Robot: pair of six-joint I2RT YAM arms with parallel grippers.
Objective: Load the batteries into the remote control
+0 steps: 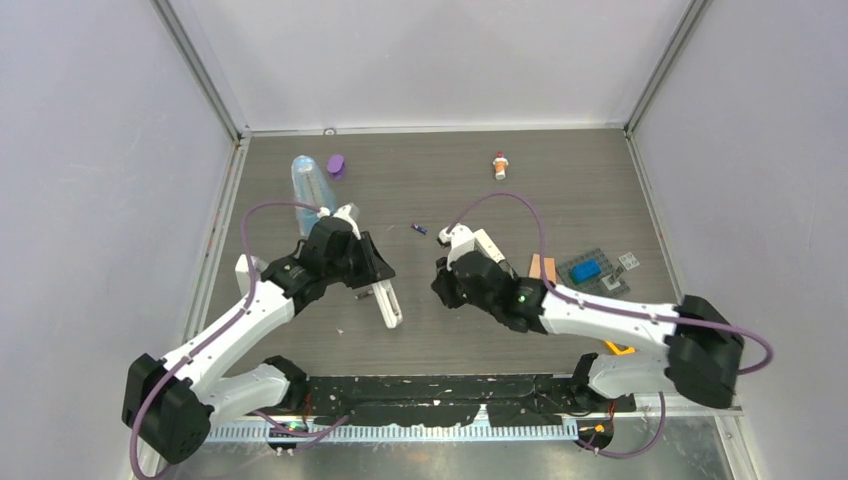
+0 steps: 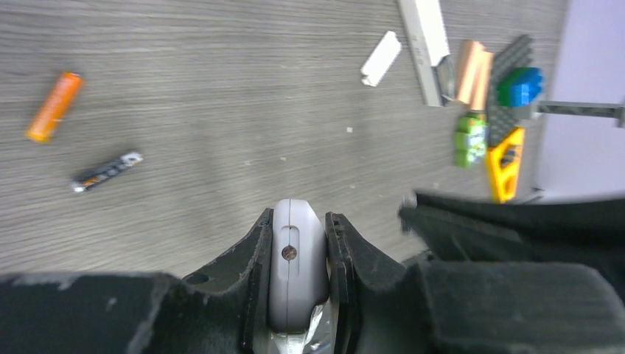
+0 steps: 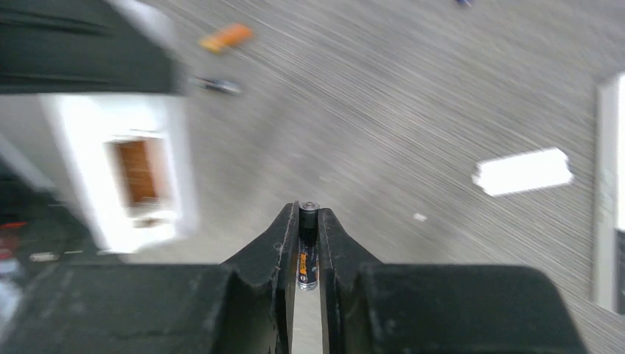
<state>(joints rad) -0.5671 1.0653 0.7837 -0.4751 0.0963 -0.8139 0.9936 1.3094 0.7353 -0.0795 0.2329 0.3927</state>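
1. Left tool (image 2: 297, 221) is clamped on the remote control (image 2: 297, 273), pinching it across its thin sides. From the left wrist cam you only get a rounded pale edge with a tiny screw hole, sandwiched between the two fingers.
2. In the top cam the remote control sticks out of that tool toward the near side of the surface (image 1: 560, 190), roughly in the middle between the two arms.
3. The right wrist cam catches the remote's back side. There's an open rectangular bay in it that looks brownish inside. That pic is pretty blurry, so I can't make out anything in there.
4. Right tool (image 3: 306, 214) is closed tight on a dark battery (image 3: 308, 247). It's gripped lengthwise between the fingers, silvery tip poking out the front. It sits off to the right of the remote, not touching it.
5. Loose ones on the surface: an orange battery (image 2: 54, 107) and a second dark battery (image 2: 107, 171) lie near each other but apart. A purple battery (image 1: 420, 229) sits on its own further back, between the arms.
6. Other stuff:
   - a small white flat piece (image 2: 381, 58) just beside a plain white bar (image 2: 427, 44)
   - a tan block (image 2: 472, 70) next to some toy bricks (image 1: 586, 268) on the right
   - a clear bottle (image 1: 310, 185) lying back left, with a purple cap (image 1: 336, 165) near it
   - a little red-and-white capped bottle (image 1: 500, 165) at the back
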